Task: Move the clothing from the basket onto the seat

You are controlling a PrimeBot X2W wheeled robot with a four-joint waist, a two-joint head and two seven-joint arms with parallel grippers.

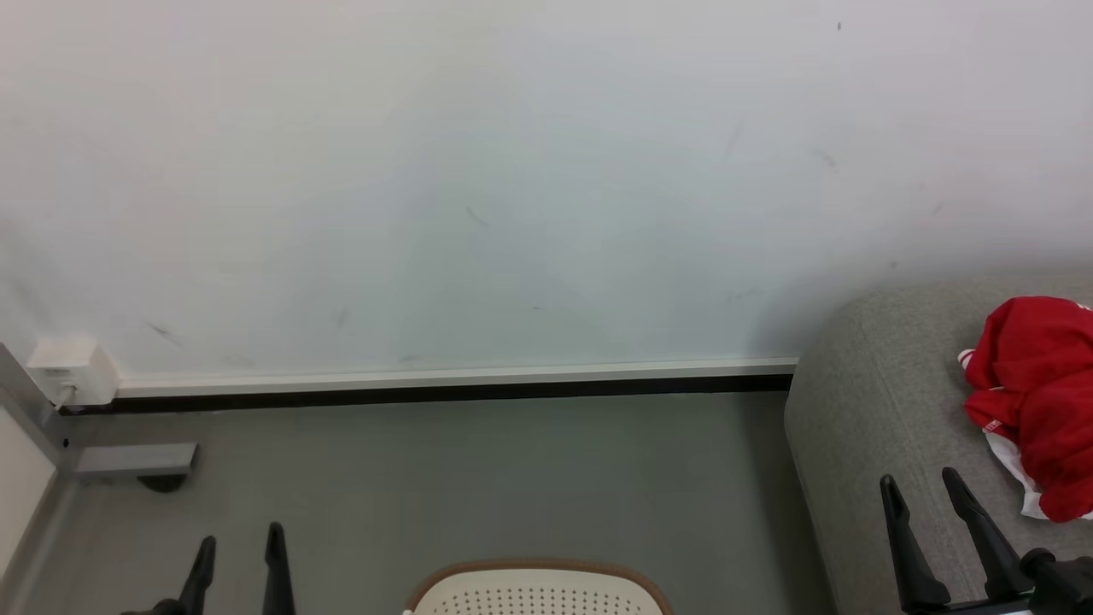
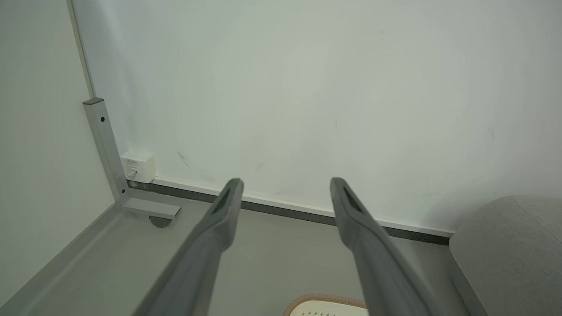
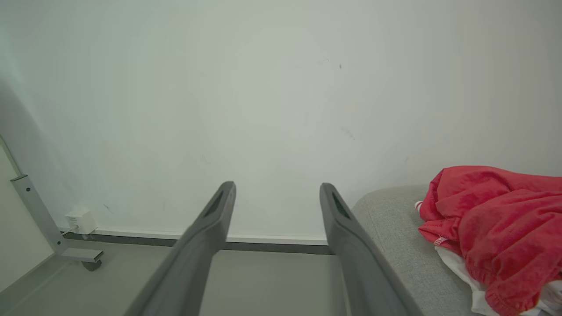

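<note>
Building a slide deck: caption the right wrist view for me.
Open, empty right claw near the grey seat, where red clothing lies heaped.

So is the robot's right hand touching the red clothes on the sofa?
Apart. The right wrist view shows bare grey seat between the open right hand and the clothing.

Left hand; right hand (both spread)

The clothing is lying on the seat, right of your right jaws; the basket is sitting on the floor between those and your left jaws.
</note>
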